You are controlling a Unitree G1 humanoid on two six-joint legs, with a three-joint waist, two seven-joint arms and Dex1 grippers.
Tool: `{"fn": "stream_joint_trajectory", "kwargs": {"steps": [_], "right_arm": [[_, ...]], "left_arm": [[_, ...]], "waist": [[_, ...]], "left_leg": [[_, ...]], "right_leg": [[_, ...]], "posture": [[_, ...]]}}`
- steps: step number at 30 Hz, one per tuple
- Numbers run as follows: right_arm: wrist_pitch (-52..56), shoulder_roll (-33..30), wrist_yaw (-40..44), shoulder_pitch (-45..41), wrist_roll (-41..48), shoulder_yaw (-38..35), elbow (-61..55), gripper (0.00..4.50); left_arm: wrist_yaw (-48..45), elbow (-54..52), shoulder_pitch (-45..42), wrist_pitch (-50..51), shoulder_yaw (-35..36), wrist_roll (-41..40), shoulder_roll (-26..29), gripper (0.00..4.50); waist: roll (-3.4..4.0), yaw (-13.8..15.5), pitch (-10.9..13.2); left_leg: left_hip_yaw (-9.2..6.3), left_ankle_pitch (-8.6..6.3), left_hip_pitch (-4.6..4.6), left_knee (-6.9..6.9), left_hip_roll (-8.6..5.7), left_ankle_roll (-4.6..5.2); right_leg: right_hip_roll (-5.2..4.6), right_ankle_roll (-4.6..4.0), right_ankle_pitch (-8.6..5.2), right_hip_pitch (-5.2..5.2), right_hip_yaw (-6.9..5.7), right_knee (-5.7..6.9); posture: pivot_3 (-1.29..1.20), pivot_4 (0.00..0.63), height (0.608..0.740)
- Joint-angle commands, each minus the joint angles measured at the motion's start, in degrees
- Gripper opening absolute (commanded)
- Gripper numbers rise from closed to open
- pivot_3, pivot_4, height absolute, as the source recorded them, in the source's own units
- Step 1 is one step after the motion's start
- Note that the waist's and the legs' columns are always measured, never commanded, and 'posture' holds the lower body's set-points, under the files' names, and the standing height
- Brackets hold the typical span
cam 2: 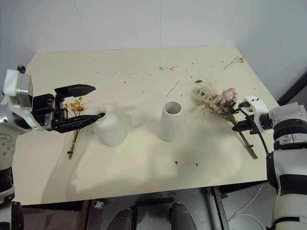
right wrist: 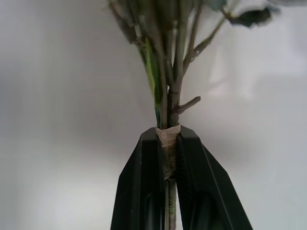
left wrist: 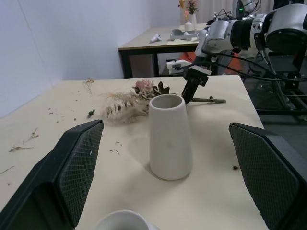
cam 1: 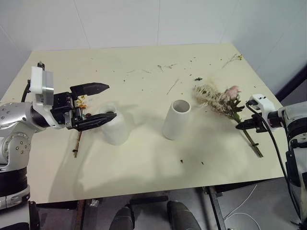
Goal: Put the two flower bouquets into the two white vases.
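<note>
On the pale cream table point(cam 1: 144, 158) the right gripper point(right wrist: 169, 148) has its two black fingers pinched shut on the taped stem of the larger bouquet of pink roses, green leaves and beige dried grasses point(cam 1: 221, 99), which lies flat at about three o'clock on the tabletop, heads toward the middle and stem end toward the near right edge. Just beside it toward the centre stands the taller matte white ceramic vase with the wide mouth point(cam 1: 176, 120), upright and empty. The short round-bodied white vase with the narrow neck point(cam 2: 109, 127) stands at about nine o'clock, and the small sparse bunch of yellow-orange blossoms on thin stems point(cam 2: 74, 125) lies on the table just beyond it toward the left edge. The left gripper point(cam 1: 94, 104) hovers over that round vase with its jaws spread wide and nothing between them. The step in hand looks like lifting the rose bunch; the grip sits on the tape binding, which seems a sound place since the stems are gathered there. To do it well, raise it clear of the table first, swing the heads upward so the cut ends hang down, then lower the stems straight into the wide mouth without nudging the vase.
</note>
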Motion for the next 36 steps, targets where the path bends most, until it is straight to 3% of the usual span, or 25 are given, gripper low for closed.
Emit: {"fn": "stream_joint_trajectory", "kwargs": {"steps": [1,5,9,13,24,36], "right_arm": [[-2.9,-1.8,-0.2,-0.7,5.4,-6.9,-7.3,0.02],[-6.0,0.8,-0.2,6.3,14.2,-16.1,-23.7,0.02],[-10.7,9.0,-5.2,12.8,25.1,-25.9,-44.1,0.02],[-3.3,15.4,-8.3,13.1,39.7,-30.6,-60.1,0.02],[-2.0,19.4,-14.0,15.8,47.3,-26.1,-68.4,0.02],[-6.2,21.7,-12.2,22.5,45.9,-21.0,-68.6,0.02]], "left_arm": [[0.0,0.3,-1.7,-0.9,0.2,-0.4,0.2,4.5],[-0.7,2.6,-2.5,-2.1,-0.3,0.3,-0.3,4.5],[-2.1,6.4,-3.4,-4.2,-0.9,1.4,-0.6,4.5],[-3.9,9.8,-4.0,-4.9,-1.4,1.8,-0.5,4.5],[-7.9,15.6,-5.7,-9.1,-2.8,4.4,-1.0,4.5],[-5.5,13.1,-4.5,-8.8,-1.5,3.9,-1.0,4.5]], "waist": [[0.02,0.0,0.0],[0.02,0.1,0.0],[0.03,-0.1,0.0],[0.08,0.2,0.0],[-0.02,1.5,0.0],[-0.02,1.6,0.0]], "left_leg": [[0.0,0.0,0.0,-0.01,0.0,0.0],[-0.02,0.0,-0.01,-0.05,0.01,0.0],[-0.04,-0.01,-0.01,-0.06,0.03,-0.02],[-0.04,0.0,-0.02,-0.02,0.03,-0.03],[-0.12,0.0,-0.04,0.04,0.04,-0.02],[-0.12,0.0,-0.05,-0.03,0.07,-0.01]], "right_leg": [[0.0,0.0,0.0,0.0,0.0,0.0],[0.01,0.01,-0.01,-0.01,-0.02,0.0],[0.03,0.02,-0.01,0.0,-0.01,0.01],[0.03,0.02,-0.01,-0.07,0.0,0.21],[0.03,-0.01,-0.01,-0.03,-0.07,0.16],[0.05,-0.02,-0.01,-0.06,-0.07,0.13]], "posture": [[0.0,0.15,0.74],[0.0,0.15,0.74],[0.0,0.15,0.74],[0.0,0.15,0.74],[0.0,0.15,0.74],[0.0,0.15,0.74]]}}
